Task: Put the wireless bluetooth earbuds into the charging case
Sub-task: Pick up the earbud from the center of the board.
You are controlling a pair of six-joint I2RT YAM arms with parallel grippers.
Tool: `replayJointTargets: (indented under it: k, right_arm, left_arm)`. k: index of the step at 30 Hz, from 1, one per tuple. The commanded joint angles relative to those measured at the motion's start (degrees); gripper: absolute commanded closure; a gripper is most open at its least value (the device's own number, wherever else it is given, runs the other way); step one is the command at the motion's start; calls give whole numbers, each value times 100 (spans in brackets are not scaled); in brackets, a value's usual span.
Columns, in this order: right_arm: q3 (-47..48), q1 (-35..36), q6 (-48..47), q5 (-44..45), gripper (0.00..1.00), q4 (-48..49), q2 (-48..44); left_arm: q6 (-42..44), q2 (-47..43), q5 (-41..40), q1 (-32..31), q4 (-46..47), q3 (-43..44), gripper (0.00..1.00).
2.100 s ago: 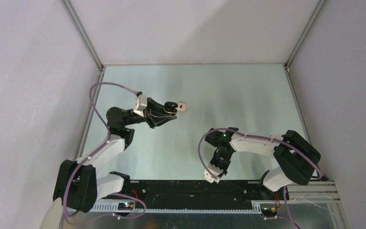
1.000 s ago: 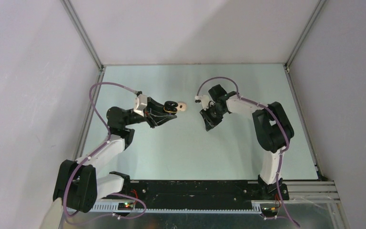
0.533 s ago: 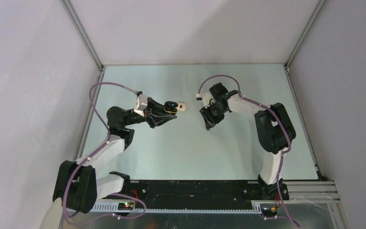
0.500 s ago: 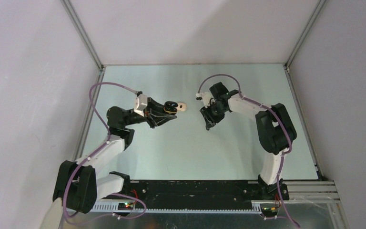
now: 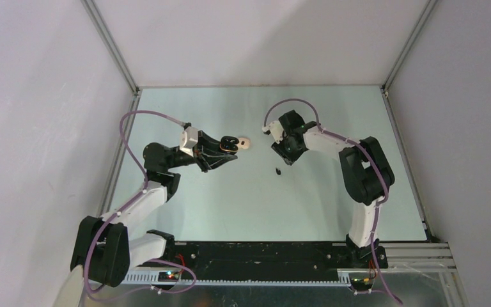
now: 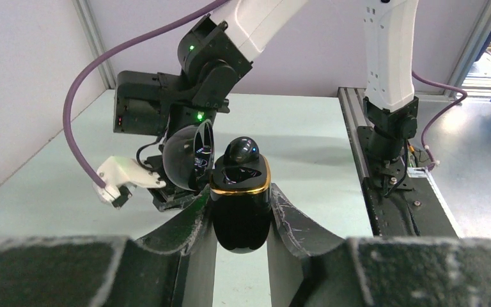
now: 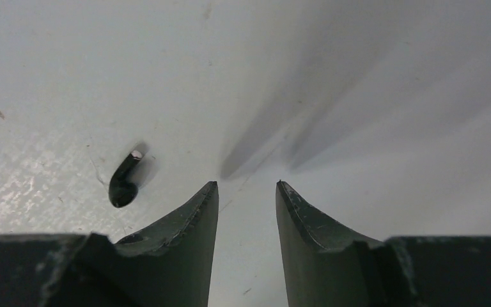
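Note:
My left gripper [image 6: 240, 192] is shut on a glossy black charging case [image 6: 240, 204] with a gold rim. The case is held upright with its lid [image 6: 188, 157] swung open to the back. One black earbud [image 6: 241, 149] sits in the case, beside a dark hollow. In the top view the case [image 5: 229, 142] is at the left gripper's [image 5: 227, 148] tip. A black earbud [image 7: 123, 182] lies on the table just left of my right gripper [image 7: 246, 185], which is open with nothing between its fingers. The same earbud [image 5: 277, 171] lies slightly nearer than the right gripper [image 5: 282, 155].
A small pale beige round object [image 5: 245, 142] lies just right of the case; I cannot tell what it is. Aluminium frame rails [image 5: 112, 45] and white walls enclose the green table [image 5: 332, 115]. The right arm's wrist [image 6: 166, 115] stands to the right of the case.
The right arm swung from near its base to mid-table opposite the case. In the last half second it opened, drew back slightly, and a black earbud now lies on the table below it.

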Motion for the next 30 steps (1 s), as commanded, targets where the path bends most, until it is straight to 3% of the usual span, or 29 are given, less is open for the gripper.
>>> replayJointTargets:
  k: [1, 21, 30]
  right_arm:
    - [186, 237, -168, 190, 58, -36, 71]
    - [92, 1113, -413, 315, 61, -820, 120]
    - [41, 1348, -319, 172, 62, -621, 16]
  left_arm:
    - [157, -159, -105, -38, 118, -11, 89]
    - [226, -286, -79, -56, 35, -29, 89]
    - [278, -272, -79, -96, -19, -17, 89]
